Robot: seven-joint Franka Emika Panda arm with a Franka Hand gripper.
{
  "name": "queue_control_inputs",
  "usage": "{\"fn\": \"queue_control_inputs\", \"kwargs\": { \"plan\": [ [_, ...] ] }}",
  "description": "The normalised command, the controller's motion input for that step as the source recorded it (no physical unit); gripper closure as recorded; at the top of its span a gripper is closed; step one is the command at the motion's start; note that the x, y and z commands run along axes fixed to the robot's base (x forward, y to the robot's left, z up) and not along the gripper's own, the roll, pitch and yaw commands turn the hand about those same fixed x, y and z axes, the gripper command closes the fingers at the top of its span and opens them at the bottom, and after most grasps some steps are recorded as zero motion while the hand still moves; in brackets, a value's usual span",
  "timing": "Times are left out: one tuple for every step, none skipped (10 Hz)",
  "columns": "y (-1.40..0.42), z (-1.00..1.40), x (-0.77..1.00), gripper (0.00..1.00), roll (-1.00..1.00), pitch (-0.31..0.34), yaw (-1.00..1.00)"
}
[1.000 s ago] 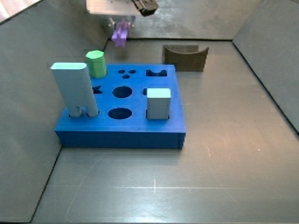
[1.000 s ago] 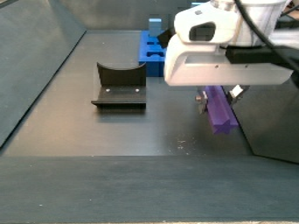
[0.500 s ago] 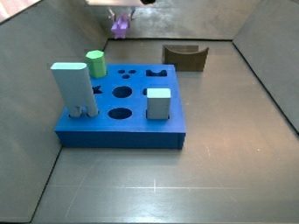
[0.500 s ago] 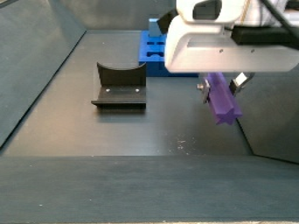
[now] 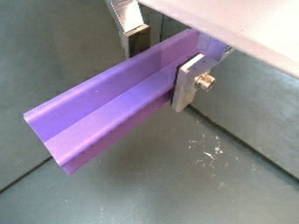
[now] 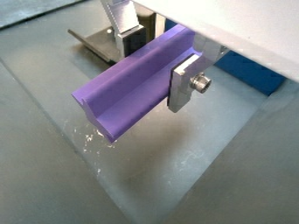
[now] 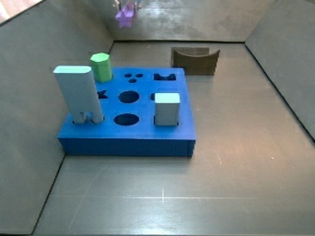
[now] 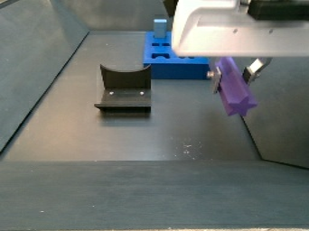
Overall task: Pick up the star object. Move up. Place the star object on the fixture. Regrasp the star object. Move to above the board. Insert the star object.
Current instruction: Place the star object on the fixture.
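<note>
Holding: my gripper (image 5: 163,54) was clamped on the star (image 5: 117,102), a silver finger (image 5: 191,83) flat against each long side.
Star: it hung off the floor, high near the back wall in a side view (image 7: 125,12), well apart from the fixture (image 7: 194,60) and the board (image 7: 129,124).
Cut off: in that view only the star's lower end showed at the top edge; my gripper (image 8: 237,70) was mostly out of the picture above that edge.
Hidden: my far finger (image 6: 129,39) showed only in part behind the star (image 6: 132,82).
Board: a green cylinder (image 7: 101,66), a tall pale block (image 7: 76,94) and a short block (image 7: 167,109) stood in it.
Room: bare floor lay under the star, with the fixture (image 8: 123,88) off to one side.
</note>
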Motion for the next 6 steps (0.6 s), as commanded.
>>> {"fn": "queue_control_inputs", "kwargs": {
  "plan": [
    [0.00,1.00,-0.03,1.00,0.10,0.078,0.01],
    [0.00,0.91,-0.03,1.00,0.11,0.082,0.02],
    [0.00,0.81,-0.02,1.00,0.11,0.085,0.02],
    [0.00,0.71,-0.02,1.00,0.10,0.086,0.02],
    [0.01,0.58,-0.01,1.00,0.09,0.089,0.02],
    [0.01,0.47,-0.01,1.00,0.09,0.096,0.02]
  ]
}}
